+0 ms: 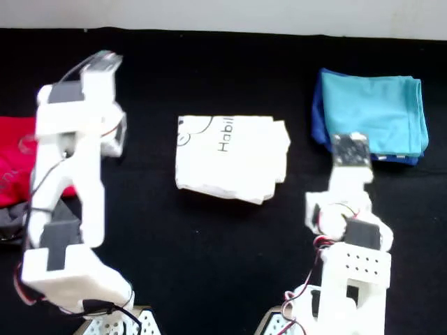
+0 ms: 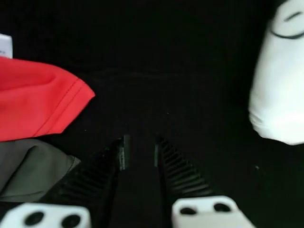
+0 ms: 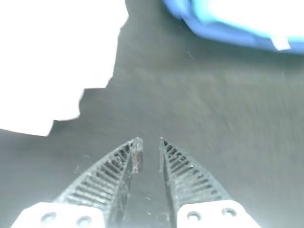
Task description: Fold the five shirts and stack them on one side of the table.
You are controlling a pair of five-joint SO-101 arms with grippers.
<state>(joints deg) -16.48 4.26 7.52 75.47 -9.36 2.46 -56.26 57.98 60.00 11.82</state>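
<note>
A folded white shirt [image 1: 230,157] with black print lies in the middle of the black table [image 1: 209,265]. At the back right, a folded light blue shirt [image 1: 374,112] rests on a dark blue one [image 1: 318,118]. A red shirt [image 1: 17,160] lies at the left edge, with a grey shirt [image 1: 10,220] in front of it. My left gripper [image 2: 140,142] hovers slightly open over bare table between the red shirt [image 2: 33,99] and the white shirt [image 2: 280,95], holding nothing. My right gripper [image 3: 149,142] is also slightly open and empty, between the white shirt [image 3: 52,61] and the blue stack [image 3: 223,31].
Both arm bases stand at the table's front edge. Bare black table lies in front of the white shirt and between the arms. A pale wall runs along the far edge.
</note>
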